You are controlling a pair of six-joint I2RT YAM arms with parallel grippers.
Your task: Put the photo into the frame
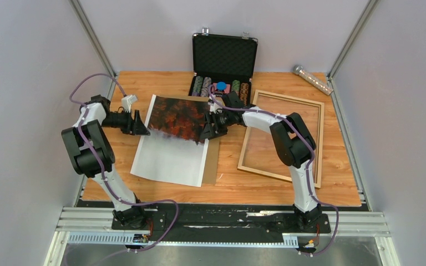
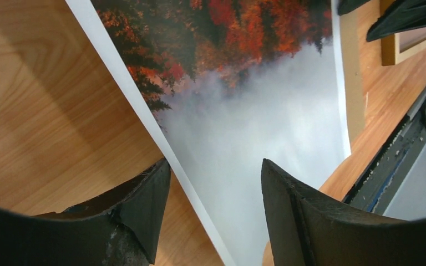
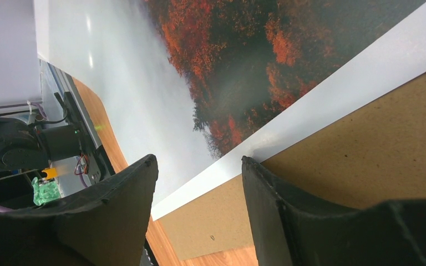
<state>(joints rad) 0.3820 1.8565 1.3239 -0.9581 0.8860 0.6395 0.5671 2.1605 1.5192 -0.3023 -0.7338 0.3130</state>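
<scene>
Photo (image 1: 173, 141): red-orange trees fading to pale fog.
Left claw (image 1: 143, 125): wide, photo at 3 o'clock.
Right claw (image 1: 205, 130): wide, photo at 9 o'clock.

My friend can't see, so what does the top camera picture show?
A photo of red trees and fog lies face up over a brown board, with the left gripper and right gripper, both open, at its side edges. An empty wooden frame lies to its right, an open black case behind.
</scene>
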